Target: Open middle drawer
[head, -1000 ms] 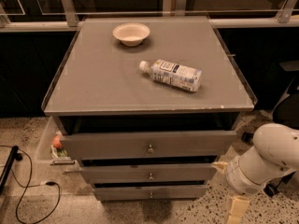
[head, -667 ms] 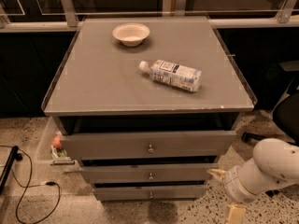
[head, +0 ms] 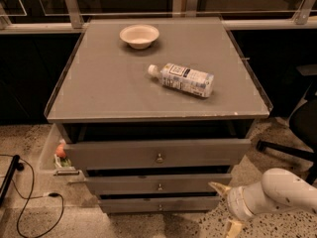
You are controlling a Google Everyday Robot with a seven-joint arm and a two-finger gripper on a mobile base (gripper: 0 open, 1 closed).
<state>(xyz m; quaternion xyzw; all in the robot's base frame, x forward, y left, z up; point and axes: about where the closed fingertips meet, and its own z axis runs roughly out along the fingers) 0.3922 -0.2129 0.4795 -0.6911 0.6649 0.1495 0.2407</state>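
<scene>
Far left, a clear bin (head: 48,155) sits tucked against the cabinet's side, out of the drawers' way. Up on the cabinet top (head: 99,88), a bowl (head: 139,35) and a bottle (head: 183,79) lying on its side are well clear of anything that slides. The middle drawer (head: 124,184) sits between the taller top one and the bottom one and looks basically shut. Its long axis runs left-right, with the flat front and little knob (head: 159,186) facing the camera. Low on the right, the gripper (head: 225,207) hovers by that drawer's right end with its jaws spread, off to the side of the knob. I'd guess it's lining up and not grabbing yet.
</scene>
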